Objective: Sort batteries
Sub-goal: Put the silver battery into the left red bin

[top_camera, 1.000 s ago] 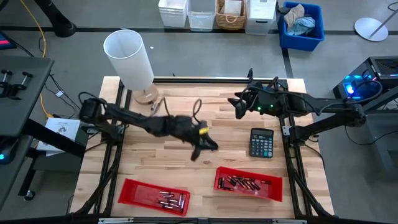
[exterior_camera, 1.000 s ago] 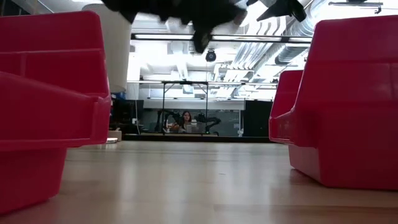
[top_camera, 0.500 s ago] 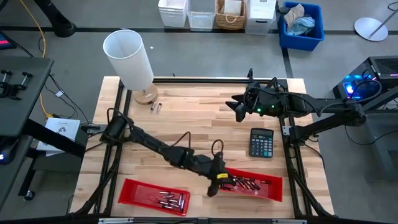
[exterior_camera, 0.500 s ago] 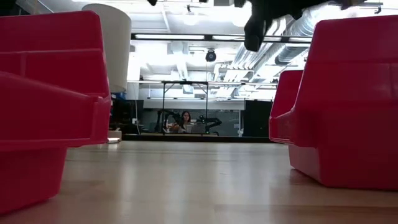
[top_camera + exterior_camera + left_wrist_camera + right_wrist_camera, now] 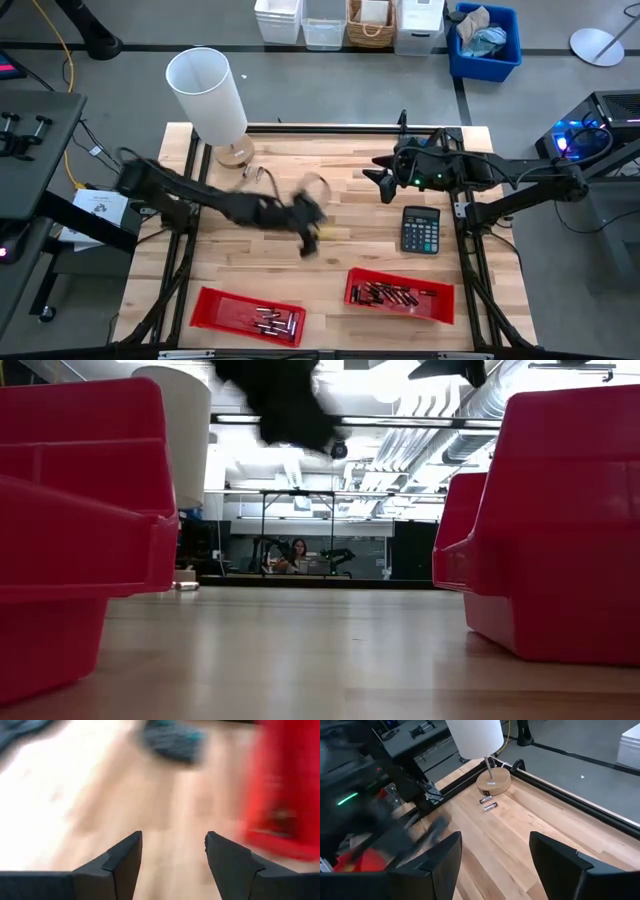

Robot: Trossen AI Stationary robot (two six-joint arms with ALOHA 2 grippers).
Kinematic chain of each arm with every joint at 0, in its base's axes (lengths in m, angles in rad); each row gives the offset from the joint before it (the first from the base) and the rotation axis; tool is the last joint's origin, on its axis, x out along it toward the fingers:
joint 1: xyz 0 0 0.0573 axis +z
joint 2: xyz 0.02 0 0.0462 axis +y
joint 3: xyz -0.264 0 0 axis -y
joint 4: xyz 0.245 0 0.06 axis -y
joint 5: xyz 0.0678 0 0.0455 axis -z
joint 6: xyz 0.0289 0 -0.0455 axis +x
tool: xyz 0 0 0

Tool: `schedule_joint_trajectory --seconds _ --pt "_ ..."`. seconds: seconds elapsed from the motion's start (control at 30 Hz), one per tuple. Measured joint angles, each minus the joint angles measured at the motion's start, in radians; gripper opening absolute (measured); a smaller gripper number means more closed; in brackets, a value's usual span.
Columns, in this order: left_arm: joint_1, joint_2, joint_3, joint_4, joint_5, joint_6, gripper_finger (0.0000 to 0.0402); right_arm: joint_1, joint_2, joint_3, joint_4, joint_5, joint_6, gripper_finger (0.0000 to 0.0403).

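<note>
Several batteries lie in the near-left red bin [image 5: 272, 320], and several more in the near-right red bin [image 5: 390, 295]. Two batteries [image 5: 488, 803] lie loose on the wood beside the lamp's round base [image 5: 493, 781]. My left gripper [image 5: 309, 236] hangs over the middle of the table, blurred in the high view. In its wrist view my left gripper [image 5: 172, 851] is open with nothing between the fingers. My right gripper [image 5: 383, 184] waits above the table's far right part. In its own wrist view my right gripper [image 5: 495, 851] is open and empty.
A black calculator [image 5: 420, 229] lies right of centre. A lamp with a white shade [image 5: 206, 94] stands at the far left corner. The two red bins [image 5: 80, 530] [image 5: 560, 520] stand along the near edge. Bare wood lies between them.
My left gripper swung from the table's middle toward the near edge, reaching the near-right red bin. It then came back up toward the middle and the far left, moving fast. My right arm has kept still.
</note>
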Motion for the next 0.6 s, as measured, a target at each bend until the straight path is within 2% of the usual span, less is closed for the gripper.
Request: schedule_joint_trajectory --seconds 0.13,0.23,0.37,0.47,0.6 --pt "0.196 -0.258 -0.357 0.0 -0.056 -0.136 0.0202 -0.013 0.0 0.0 -0.013 0.001 -0.008 0.0227" --pt "0.384 -0.383 -0.53 -0.172 -0.021 -0.268 0.0202 -0.025 0.0 0.0 -0.02 0.001 0.005 0.0227" --pt "0.578 -0.423 -0.58 -0.244 -0.006 -0.194 0.0202 -0.039 0.0 0.0 -0.026 0.022 0.05 0.0227" --pt "0.668 -0.383 -0.583 -0.204 -0.016 -0.136 0.0202 -0.045 0.0 0.0 -0.027 0.055 0.07 0.0227" --pt "0.765 -0.296 -0.583 -0.13 0.008 -0.176 0.0202 -0.056 0.0 0.0 -0.029 0.084 0.072 0.0227"
